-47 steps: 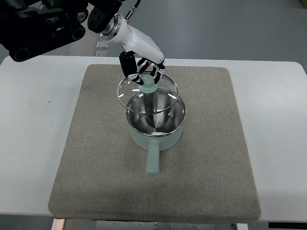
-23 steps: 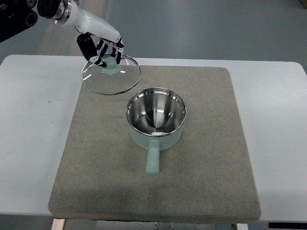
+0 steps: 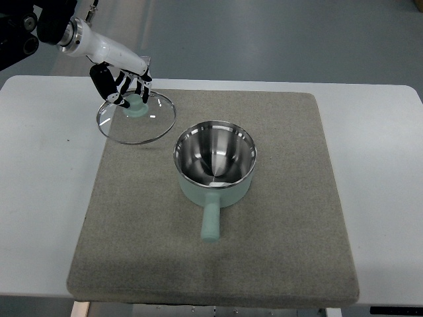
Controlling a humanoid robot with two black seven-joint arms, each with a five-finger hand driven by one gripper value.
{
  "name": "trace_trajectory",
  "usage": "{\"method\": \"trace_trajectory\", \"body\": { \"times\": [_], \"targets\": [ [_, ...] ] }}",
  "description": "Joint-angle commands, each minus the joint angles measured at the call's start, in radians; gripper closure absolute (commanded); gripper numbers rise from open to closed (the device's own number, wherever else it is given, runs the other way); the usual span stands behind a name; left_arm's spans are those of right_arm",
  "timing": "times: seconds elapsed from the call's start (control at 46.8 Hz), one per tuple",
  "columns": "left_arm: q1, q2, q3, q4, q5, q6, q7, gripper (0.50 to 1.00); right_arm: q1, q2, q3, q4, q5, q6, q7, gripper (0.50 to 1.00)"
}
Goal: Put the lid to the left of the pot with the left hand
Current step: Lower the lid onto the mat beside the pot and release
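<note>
Top view: left robot hand (image 3: 125, 87) grips the glass lid (image 3: 135, 119) by its knob, left of the open pot (image 3: 215, 164).

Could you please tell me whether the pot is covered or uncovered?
Uncovered: the mint-green steel pot shows its bare interior; the left hand holds the glass lid.
</note>
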State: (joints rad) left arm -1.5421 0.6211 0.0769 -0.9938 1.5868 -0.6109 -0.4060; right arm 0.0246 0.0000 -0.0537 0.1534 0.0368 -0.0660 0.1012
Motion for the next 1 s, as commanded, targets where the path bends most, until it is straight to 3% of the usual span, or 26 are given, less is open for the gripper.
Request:
{"method": "trace_trajectory", "body": {
  "times": [0.0,0.235,0.983],
  "targets": [
    [0.02,-0.003,0.0,0.017,0.001,0.0,0.001,1.0,0.0,0.0,0.0,0.0,0.0,0.0,0.0,0.579],
    [0.08,-0.011,-0.002,0.055,0.001,0.002,0.003,1.0,0.0,0.0,0.0,0.0,0.0,0.0,0.0,0.577],
    [0.178,-0.086,-0.005,0.17,-0.01,0.183,0.012,1.0,0.0,0.0,0.0,0.0,0.0,0.0,0.0,0.579]
  ]
}}
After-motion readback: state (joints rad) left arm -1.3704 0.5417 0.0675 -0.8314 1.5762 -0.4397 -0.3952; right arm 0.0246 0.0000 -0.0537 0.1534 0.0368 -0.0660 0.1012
